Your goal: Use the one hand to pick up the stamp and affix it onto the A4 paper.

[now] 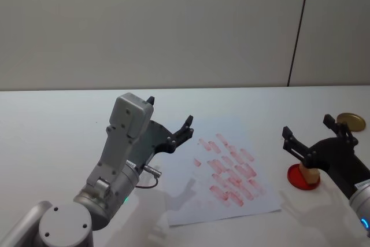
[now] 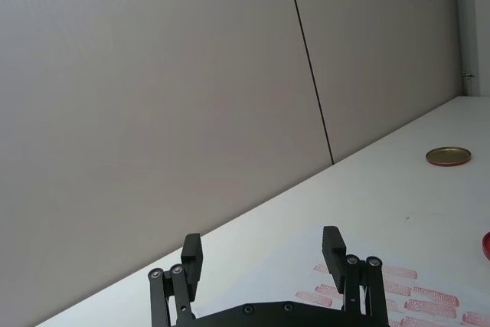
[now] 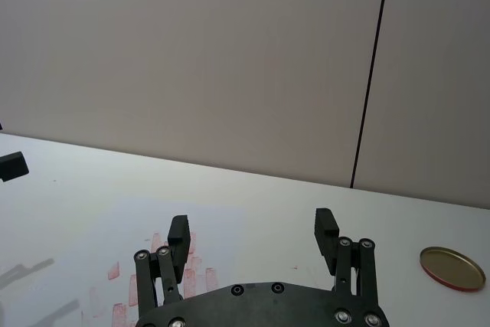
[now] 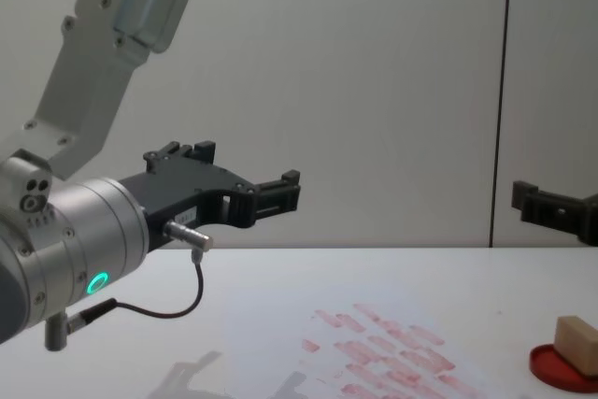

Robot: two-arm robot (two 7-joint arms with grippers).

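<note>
Stamp [image 1: 310, 173]: tan block standing on the red ink pad [image 1: 296, 180] at the right of the table [image 1: 58, 131], beside the paper's right edge and apart from it. The chest view shows the stamp [image 4: 576, 336] from the side, seated on the pad [image 4: 557, 367]. Paper [image 1: 191, 203]: white sheet flat on the table, carrying slanted rows of pale red rectangular marks whose lettering is too small to read. Right gripper [image 1: 307, 126]: raised over the stamp and pad, not touching either, jaws wide with nothing between them. Its wrist view confirms the wide gap [image 3: 252, 227], looking across the paper toward the wall. Blue ring [image 1: 365, 222] lit on the right wrist. Left gripper [image 1: 169, 112]: held up above the table just left of the paper, jaws wide and empty, also seen in its wrist view [image 2: 262, 244]. The chest view adds a lit green ring [image 4: 96, 281] and a black cable [image 4: 177, 310] looping from a plug on that wrist. Brass-coloured round lid [image 1: 351, 121] lies flat near the table's far right. Surface: plain white tabletop. Room: grey wall panels [image 1: 173, 27] with one dark vertical seam [image 1: 298, 27].
</note>
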